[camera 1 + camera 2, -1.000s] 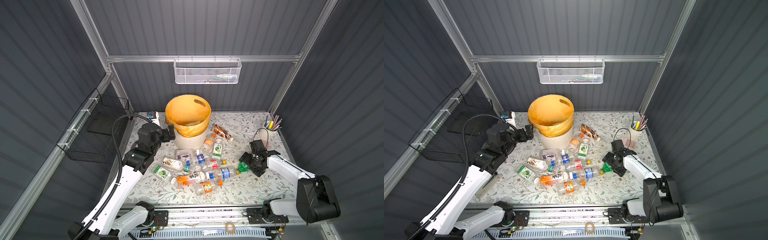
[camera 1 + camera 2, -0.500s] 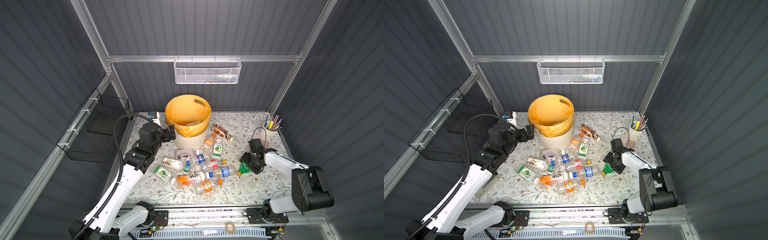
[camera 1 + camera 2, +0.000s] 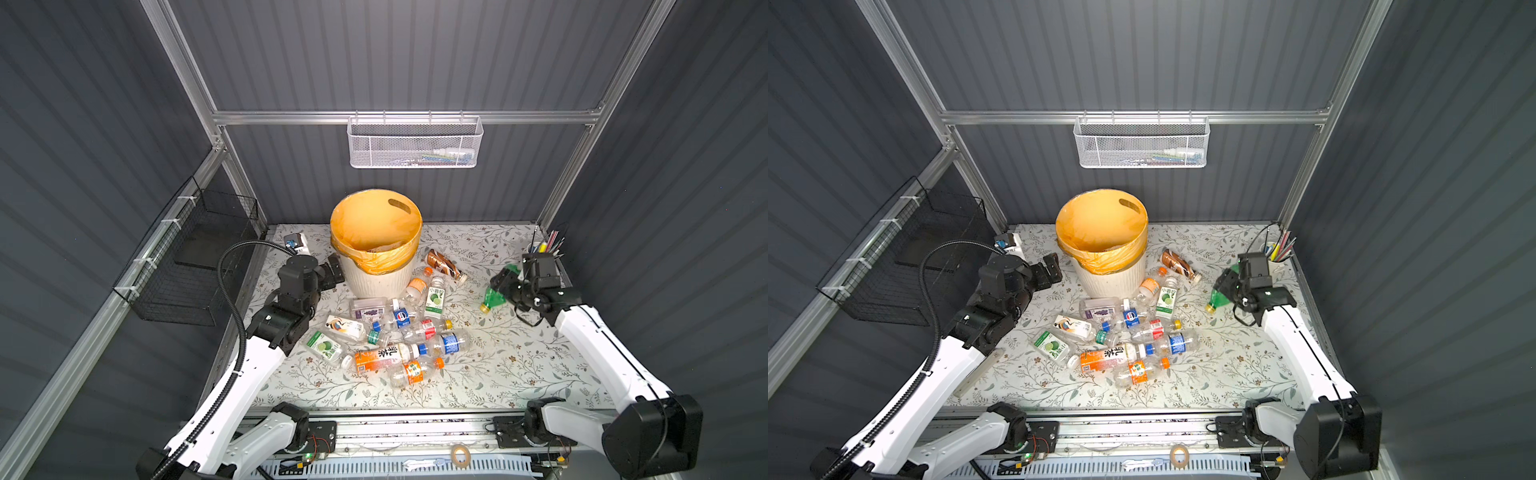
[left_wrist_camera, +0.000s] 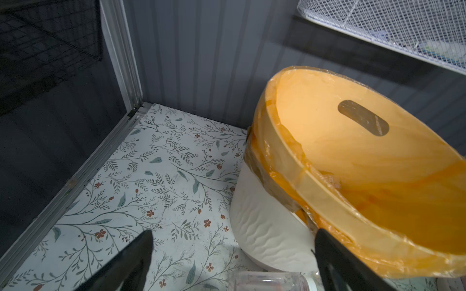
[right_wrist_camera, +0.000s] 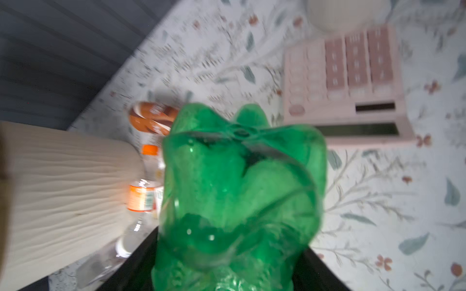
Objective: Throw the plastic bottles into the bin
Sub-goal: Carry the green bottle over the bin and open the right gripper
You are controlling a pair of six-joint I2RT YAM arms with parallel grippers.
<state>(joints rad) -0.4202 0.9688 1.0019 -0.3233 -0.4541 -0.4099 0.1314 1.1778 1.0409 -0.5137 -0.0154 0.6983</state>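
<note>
Right, biggest thing first: the floral surface point(image 3: 519, 374), and at its back centre stands the bin point(image 3: 374, 286), cream ribbed wall, orange bag point(image 3: 361, 216) folded over the rim. What's inside? A pale shape low in the liner, too faint to name.

Spilled in front of it is the pile of plastic bottles point(image 3: 399, 332), all on their sides and pointing every which way, the nearest right at the bin's foot. A brown bottle point(image 3: 444, 264) lies off to the bin's right.

Now the action. The right jaws are clamped on a crumpled green bottle point(image 3: 493, 297). It looks lifted off the surface and tilted, with its yellow cap point(image 3: 484, 308) lowest and pointing to the front edge and its base up toward the cup of pens point(image 3: 540, 247). From there the bin lies to the left in both top views, well apart, with the brown bottle between. I'd say the carry goes left and up over that rim.

Left jaws? Spread wide and empty, just beside the bin's left wall. They are nearer the bin but carry nothing. A pink calculator point(image 5: 348, 83) sits beside the pen cup.
</note>
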